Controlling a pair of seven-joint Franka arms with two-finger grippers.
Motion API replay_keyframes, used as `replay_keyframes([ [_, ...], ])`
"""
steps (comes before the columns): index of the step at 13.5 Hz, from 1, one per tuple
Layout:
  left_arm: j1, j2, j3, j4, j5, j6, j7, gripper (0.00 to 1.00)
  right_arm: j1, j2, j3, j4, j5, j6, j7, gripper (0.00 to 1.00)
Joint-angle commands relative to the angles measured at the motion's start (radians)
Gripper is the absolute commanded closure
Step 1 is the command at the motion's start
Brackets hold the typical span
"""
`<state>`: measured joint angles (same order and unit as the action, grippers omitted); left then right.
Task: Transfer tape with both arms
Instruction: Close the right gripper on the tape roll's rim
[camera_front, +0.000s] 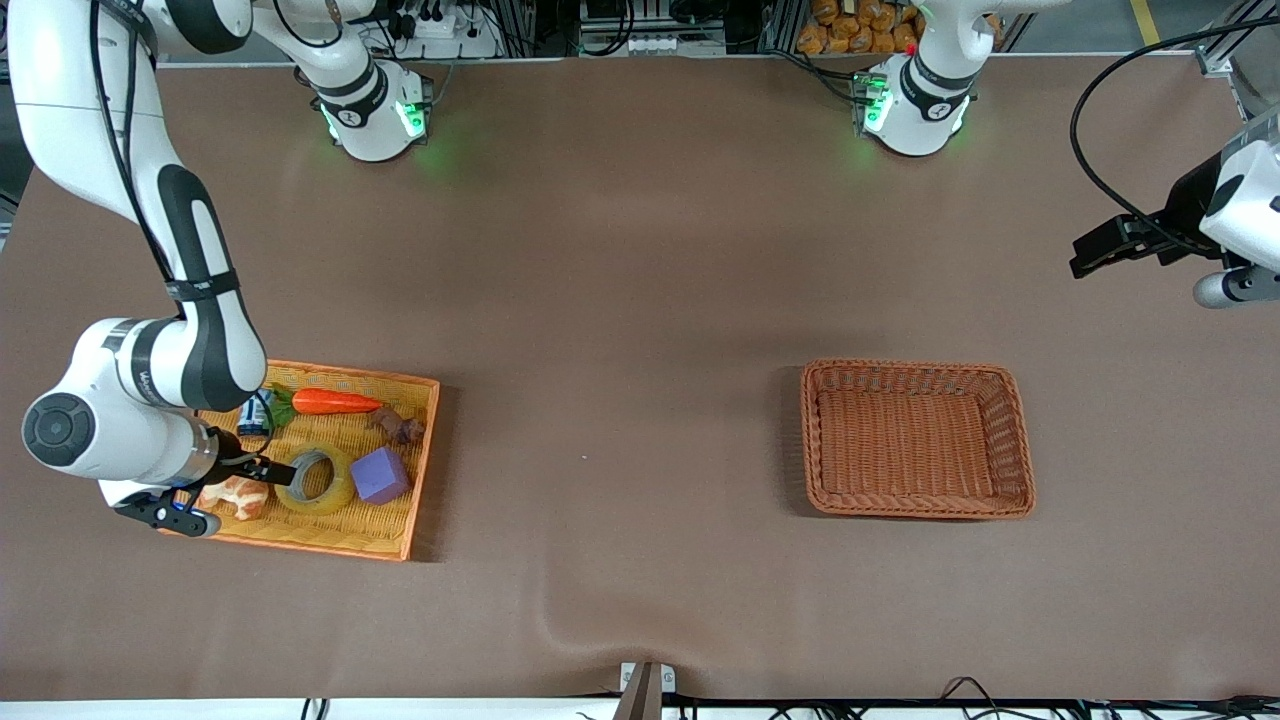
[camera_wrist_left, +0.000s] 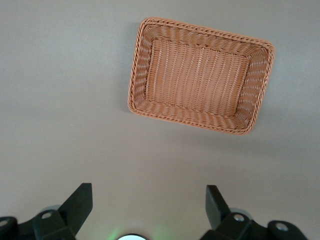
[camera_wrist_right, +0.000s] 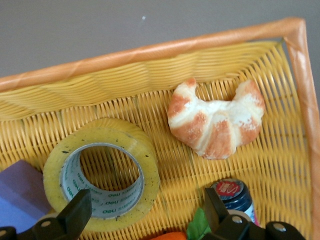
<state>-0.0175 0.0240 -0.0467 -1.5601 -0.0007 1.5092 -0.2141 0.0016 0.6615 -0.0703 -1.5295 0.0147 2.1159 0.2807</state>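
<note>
The tape (camera_front: 316, 479), a yellowish ring with a grey-white core, lies flat in the orange tray (camera_front: 425, 450) at the right arm's end of the table. My right gripper (camera_front: 262, 468) is open and low over the tray, beside the tape. In the right wrist view the tape (camera_wrist_right: 150, 170) lies partly between my open right gripper's (camera_wrist_right: 145, 212) fingers; one finger (camera_wrist_right: 77, 207) is over its rim. My left gripper (camera_front: 1090, 255) is open and empty, held high at the left arm's end; it waits. In the left wrist view it (camera_wrist_left: 149, 205) holds nothing.
The tray (camera_wrist_right: 150, 52) also holds a purple cube (camera_front: 379, 475), a croissant (camera_front: 235, 495), a carrot (camera_front: 335, 402), a small brown item (camera_front: 400, 427) and a blue can (camera_wrist_right: 232, 195). An empty brown wicker basket (camera_front: 815, 440) stands toward the left arm's end and shows in the left wrist view (camera_wrist_left: 137, 70).
</note>
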Motion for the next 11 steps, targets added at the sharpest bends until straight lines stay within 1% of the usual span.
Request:
replay_keyframes([
  [1,0.008,-0.004,-0.001,-0.006,-0.004,0.011,0.022,0.00,-0.002,0.003,0.006,-0.018,0.008,0.007,0.101,0.00],
  [4,0.008,0.004,-0.002,-0.006,-0.004,0.017,0.022,0.00,-0.012,-0.008,0.007,-0.104,0.010,0.081,0.098,0.00],
  [7,0.008,0.004,-0.001,-0.008,-0.002,0.017,0.022,0.00,-0.015,-0.005,0.012,-0.121,0.010,0.101,0.100,0.00],
  [9,0.008,0.004,-0.001,-0.011,-0.002,0.017,0.022,0.00,-0.014,-0.007,0.012,-0.148,0.011,0.145,0.101,0.00],
  [11,0.010,0.004,-0.002,-0.012,-0.002,0.019,0.022,0.00,-0.011,-0.011,0.012,-0.187,0.042,0.212,0.104,0.00],
])
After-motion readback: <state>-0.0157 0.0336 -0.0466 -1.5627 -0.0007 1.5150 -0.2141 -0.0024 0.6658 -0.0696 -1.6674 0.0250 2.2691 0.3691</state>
